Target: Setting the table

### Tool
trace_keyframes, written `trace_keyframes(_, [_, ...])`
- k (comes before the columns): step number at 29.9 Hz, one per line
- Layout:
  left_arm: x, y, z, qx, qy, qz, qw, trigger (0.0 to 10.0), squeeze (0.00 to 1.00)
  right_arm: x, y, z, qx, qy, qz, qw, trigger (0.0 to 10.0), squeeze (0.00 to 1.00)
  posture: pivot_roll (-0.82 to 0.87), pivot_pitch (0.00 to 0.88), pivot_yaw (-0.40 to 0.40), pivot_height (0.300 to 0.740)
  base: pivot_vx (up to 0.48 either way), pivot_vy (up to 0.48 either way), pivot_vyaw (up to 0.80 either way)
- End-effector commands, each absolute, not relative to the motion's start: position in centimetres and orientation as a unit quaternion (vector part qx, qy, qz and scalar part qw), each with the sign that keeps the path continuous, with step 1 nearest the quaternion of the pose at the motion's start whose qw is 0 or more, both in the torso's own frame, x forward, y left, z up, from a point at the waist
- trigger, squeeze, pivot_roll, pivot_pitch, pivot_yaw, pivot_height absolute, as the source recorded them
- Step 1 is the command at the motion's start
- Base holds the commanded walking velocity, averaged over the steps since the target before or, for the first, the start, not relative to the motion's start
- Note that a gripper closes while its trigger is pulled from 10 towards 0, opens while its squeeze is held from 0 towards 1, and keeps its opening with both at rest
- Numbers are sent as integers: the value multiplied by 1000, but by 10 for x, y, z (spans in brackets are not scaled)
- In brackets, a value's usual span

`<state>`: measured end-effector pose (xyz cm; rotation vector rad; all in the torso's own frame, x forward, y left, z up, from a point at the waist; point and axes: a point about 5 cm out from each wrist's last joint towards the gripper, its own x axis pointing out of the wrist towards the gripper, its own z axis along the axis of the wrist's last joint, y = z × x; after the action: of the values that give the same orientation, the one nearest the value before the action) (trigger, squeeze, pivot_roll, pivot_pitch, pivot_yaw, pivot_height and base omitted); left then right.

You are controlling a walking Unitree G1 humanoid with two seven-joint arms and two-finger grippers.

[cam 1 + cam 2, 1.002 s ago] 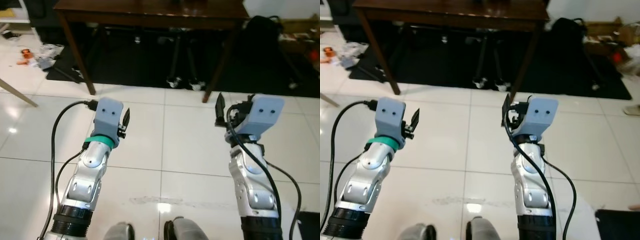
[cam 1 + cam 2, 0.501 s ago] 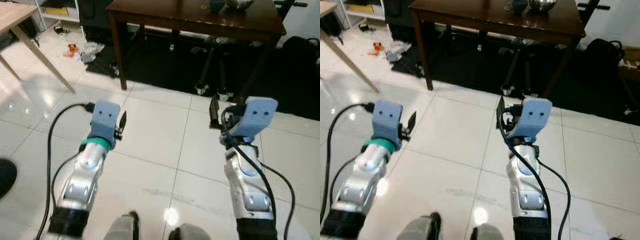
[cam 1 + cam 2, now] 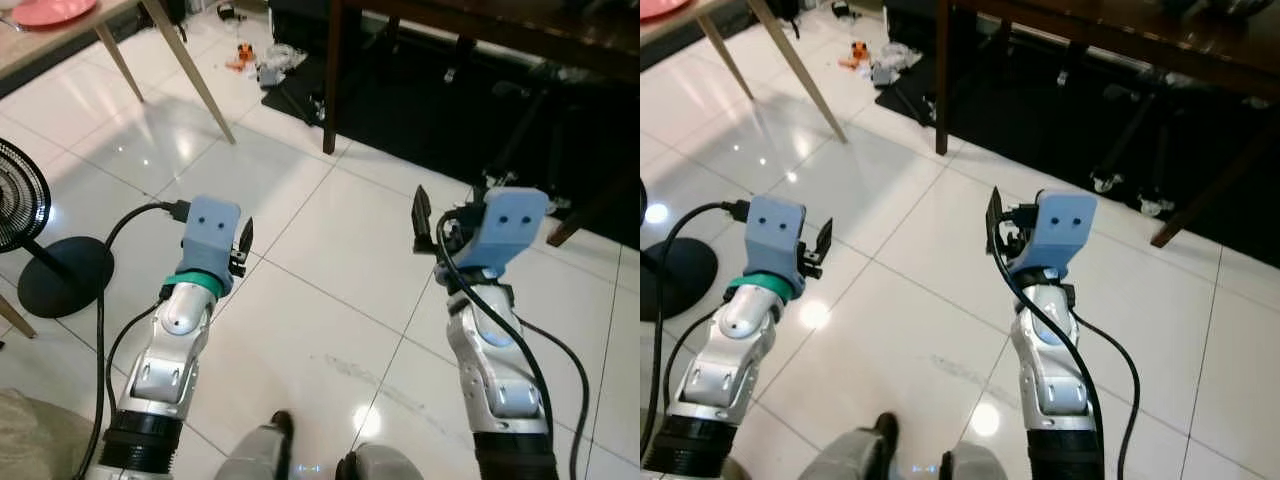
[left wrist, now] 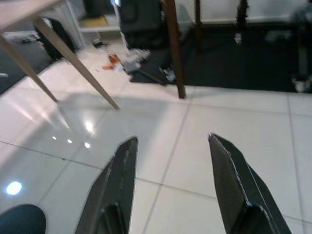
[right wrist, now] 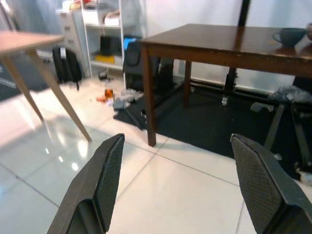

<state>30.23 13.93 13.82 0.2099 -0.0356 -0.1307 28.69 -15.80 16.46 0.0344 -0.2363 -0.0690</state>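
A dark brown table (image 5: 219,46) stands ahead and to the right, with a blue-grey cup (image 5: 291,36) on its top. At the far left is a light wooden table (image 3: 60,35) with a pink plate (image 3: 45,10) on it. Both arms are held out over the white tiled floor. My left gripper (image 4: 173,140) is open and holds nothing. My right gripper (image 5: 179,140) is open and empty too, pointing toward the dark table's near leg (image 5: 148,97).
A black fan (image 3: 20,205) on a round base (image 3: 65,275) stands close on my left. Small clutter (image 3: 265,65) lies on the floor between the tables. A black mat (image 3: 1060,110) and wheeled stand legs (image 3: 1110,180) sit under the dark table. A black bag (image 5: 66,66) leans near white shelves (image 5: 109,34).
The camera has swung left and moved: the dark table has slid toward the upper right, and the light table and fan have come into view. Both arms keep the same pose, fingers apart.
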Motion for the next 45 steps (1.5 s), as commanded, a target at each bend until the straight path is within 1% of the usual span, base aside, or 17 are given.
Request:
trace_keyframes(1, [300, 144, 131, 108, 0, -58, 992, 10000, 0, 286, -153, 162, 18, -112, -26, 993, 10000, 0, -29, 18, 42, 740, 0, 0, 800])
trace_keyframes(30, [302, 143, 131, 109, -1, -49, 993, 10000, 0, 285, -153, 162, 17, -111, -23, 993, 10000, 0, -29, 25, 41, 740, 0, 0, 800])
trace_keyframes(32, [302, 144, 130, 112, -1, -51, 992, 10000, 0, 285, -155, 161, 12, -109, -29, 994, 10000, 0, -29, 25, 43, 740, 0, 0, 800])
trace_keyframes(35, [303, 143, 132, 118, -6, -55, 991, 10000, 0, 287, -171, 153, -49, -92, -67, 992, 10000, 0, -28, 25, 44, 740, 0, 0, 800])
trace_keyframes(36, [303, 143, 132, 118, -6, -55, 991, 10000, 0, 287, -171, 153, -49, -92, -67, 992, 10000, 0, -28, 25, 44, 740, 0, 0, 800])
trace_keyframes(38, [307, 144, 134, 120, -11, -59, 991, 10000, 0, 285, -186, 150, -74, -88, -84, 990, 10000, 0, -26, 25, 45, 740, 0, 0, 800])
trace_keyframes(39, [307, 144, 134, 120, -11, -59, 991, 10000, 0, 285, -186, 150, -74, -88, -84, 990, 10000, 0, -26, 25, 45, 740, 0, 0, 800])
trace_keyframes(41, [311, 147, 137, 124, -16, -67, 990, 10000, 0, 282, -196, 150, -90, -91, -82, 988, 10000, 0, -26, 25, 45, 740, 0, 0, 800])
trace_keyframes(45, [315, 150, 140, 128, -17, -82, 988, 10000, 0, 277, -201, 148, -102, -90, -70, 988, 10000, 0, -26, 25, 45, 740, 0, 0, 800])
